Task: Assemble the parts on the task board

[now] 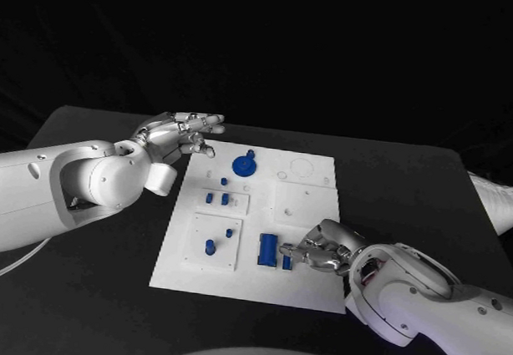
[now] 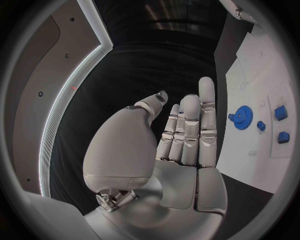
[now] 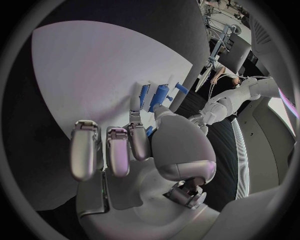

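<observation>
A small blue part [image 1: 287, 262] looks pinched by the right hand [image 1: 321, 248] at the task board's [image 1: 308, 207] near edge; it should be kept upright when seated. The left hand [image 1: 178, 133] is held flat, empty, fingers straight.

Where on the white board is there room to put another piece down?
The task board is bare along its near edge and at its far right corner, beyond the blue gear. It is crowded on the left, where small blue parts sit, and beside the right hand.
</observation>
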{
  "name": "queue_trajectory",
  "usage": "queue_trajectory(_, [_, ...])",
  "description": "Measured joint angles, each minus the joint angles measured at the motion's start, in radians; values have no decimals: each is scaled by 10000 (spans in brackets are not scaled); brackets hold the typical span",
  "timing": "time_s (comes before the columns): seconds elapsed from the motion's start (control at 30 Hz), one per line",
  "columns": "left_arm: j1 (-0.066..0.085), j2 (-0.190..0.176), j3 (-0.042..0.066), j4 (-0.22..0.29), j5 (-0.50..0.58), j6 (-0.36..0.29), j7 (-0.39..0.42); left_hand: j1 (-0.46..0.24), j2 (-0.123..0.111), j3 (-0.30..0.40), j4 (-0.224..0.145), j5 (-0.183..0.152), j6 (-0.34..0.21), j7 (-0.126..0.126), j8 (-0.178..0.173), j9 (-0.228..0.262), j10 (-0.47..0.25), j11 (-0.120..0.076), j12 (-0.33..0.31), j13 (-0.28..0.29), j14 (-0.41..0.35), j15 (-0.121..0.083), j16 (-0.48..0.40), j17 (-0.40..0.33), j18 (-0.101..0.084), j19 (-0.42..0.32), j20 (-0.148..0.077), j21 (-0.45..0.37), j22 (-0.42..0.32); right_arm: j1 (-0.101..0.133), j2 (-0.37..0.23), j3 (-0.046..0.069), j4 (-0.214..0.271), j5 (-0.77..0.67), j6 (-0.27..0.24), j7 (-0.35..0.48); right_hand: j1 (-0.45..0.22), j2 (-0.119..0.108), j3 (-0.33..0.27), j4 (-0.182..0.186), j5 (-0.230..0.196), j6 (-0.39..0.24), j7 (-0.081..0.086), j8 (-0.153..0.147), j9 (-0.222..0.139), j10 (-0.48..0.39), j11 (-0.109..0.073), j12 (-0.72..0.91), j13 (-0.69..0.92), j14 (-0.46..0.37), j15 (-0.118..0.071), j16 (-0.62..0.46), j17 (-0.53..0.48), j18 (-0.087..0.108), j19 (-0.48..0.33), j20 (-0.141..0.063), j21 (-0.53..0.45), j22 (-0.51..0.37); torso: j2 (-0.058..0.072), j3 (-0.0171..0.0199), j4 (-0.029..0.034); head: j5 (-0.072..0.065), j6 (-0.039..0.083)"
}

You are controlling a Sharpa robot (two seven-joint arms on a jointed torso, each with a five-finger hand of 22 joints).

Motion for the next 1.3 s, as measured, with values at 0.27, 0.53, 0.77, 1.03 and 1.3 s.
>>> queue_trajectory(0.27, [0,-4,0,-8,-6,10,-6,0,0,0,0,0,0,0,0,0,0,0,0,0,0,0,0,0,1,0,0,0,0,0,-226,-2,30,0,-19,173,1075,10,-296,-556,-288,-212,107,0,29,0,0,-306,10,0,0,0,7,-1,0,0,-62,-161,-3,8,-18,-17,46])
queue_trajectory(0.53, [0,11,0,-95,-13,23,-8,0,0,0,0,0,0,0,39,0,-36,-36,51,0,0,0,-41,-42,0,-5,5,0,-16,74,-659,-13,-68,432,-462,972,1211,116,-618,-540,161,-1058,406,-439,-174,-273,273,-1820,22,19,138,-316,7,0,-114,114,-567,-884,-32,9,-18,-35,100])
queue_trajectory(0.77, [-115,218,-8,-516,-17,31,19,-54,54,-54,54,0,0,0,48,0,-36,-36,64,0,-72,-1,-41,-112,1,-36,36,-39,-35,843,-860,0,-1151,3444,-845,3854,2367,349,-632,-1141,506,-2058,911,-1225,-591,-2218,713,-5882,-1647,-32,505,-2279,-757,558,-1397,450,-2895,-4042,-197,-10,-68,-57,242])
queue_trajectory(1.03, [-380,809,-10,-1481,-2,57,116,-67,227,-85,85,0,180,-179,272,6,-178,-70,48,-219,-1379,73,-1896,-1097,1,-1305,169,-1164,-679,1551,-264,15,-3217,7493,-699,6948,3555,513,183,-1757,-202,-2431,1323,-1808,-1265,-4010,1143,-10914,-6236,-2061,1062,-9360,-6610,949,-3206,954,-7680,-8568,-557,-54,-181,-75,503])
queue_trajectory(1.3, [-601,1699,-6,-2738,166,102,347,-28,292,212,124,0,254,-177,-17,-10,218,250,-1234,-377,-2645,820,-6239,-3092,1,-3914,927,-3534,-2296,1683,901,109,-5254,9991,-192,8698,3781,379,1323,-2087,-619,-2515,1578,-1976,-2057,-4096,1779,-12884,-9574,-4149,1986,-13323,-9113,942,-4871,1833,-10982,-10663,-985,-106,-326,-42,1037])
